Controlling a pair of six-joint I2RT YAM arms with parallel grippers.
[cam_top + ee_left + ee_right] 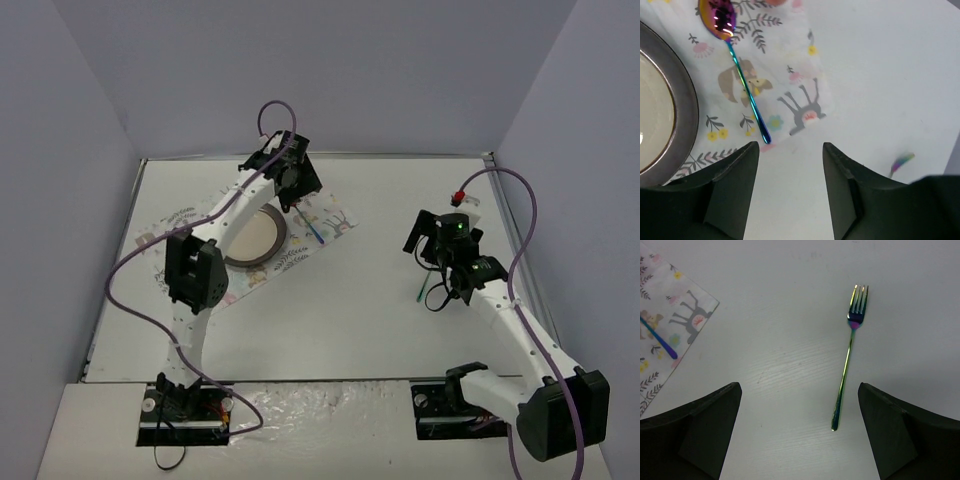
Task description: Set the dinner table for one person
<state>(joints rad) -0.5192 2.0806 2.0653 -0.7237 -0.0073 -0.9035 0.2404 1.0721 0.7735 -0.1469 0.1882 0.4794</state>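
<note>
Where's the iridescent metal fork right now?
Right wrist view: the iridescent metal fork lies flat on the white tabletop below the open right gripper, on the table's right side, apart from the animal-print cloth placemat to its left.

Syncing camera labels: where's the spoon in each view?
Top external: spoon left of centre, on the placemat, right of the plate.
Left wrist: spoon top-left, bowl at the upper edge, handle running down and right.
Right wrist: only the handle tip, at the left edge.
Shared landmark: the placemat corner nearest the spoon's handle tip.
</note>
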